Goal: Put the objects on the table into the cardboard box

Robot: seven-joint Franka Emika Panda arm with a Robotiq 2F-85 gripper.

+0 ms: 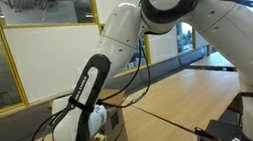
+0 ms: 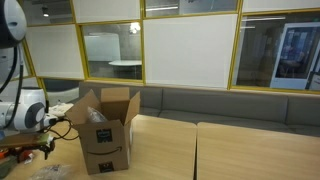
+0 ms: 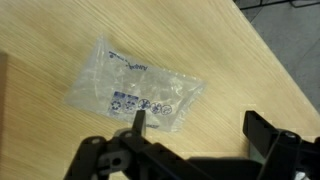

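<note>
Looking down through the wrist view, I have the plastic film bundle (image 3: 135, 95) lying flat on the table (image 3: 235, 70); it is a clear, crinkled bag with small printed marks, and the wood grain shows through the film. My claw (image 3: 200, 124) comes in from the bottom of that picture with its jaws released and spread wide, nothing between them; the bundle sits ahead of the claw and off toward the picture's left, not centred in the gap. One fingertip (image 3: 140, 118) overlaps the near edge of the film in the picture; I cannot tell whether it touches the bag or hangs above it. The opposite finger (image 3: 262, 128) stands over bare wood, well clear of the film. A thin brown strip runs down the left margin of the wrist view; I cannot tell what it is.

In both exterior views the cardboard box (image 1: 114, 135) (image 2: 108, 135) stands upright on the table with its top flaps open and a dark print on its side; the arm (image 1: 114, 52) bends down low just beside it. In an exterior view the wrist covers part of the box, and I cannot make out the claw itself there.
</note>
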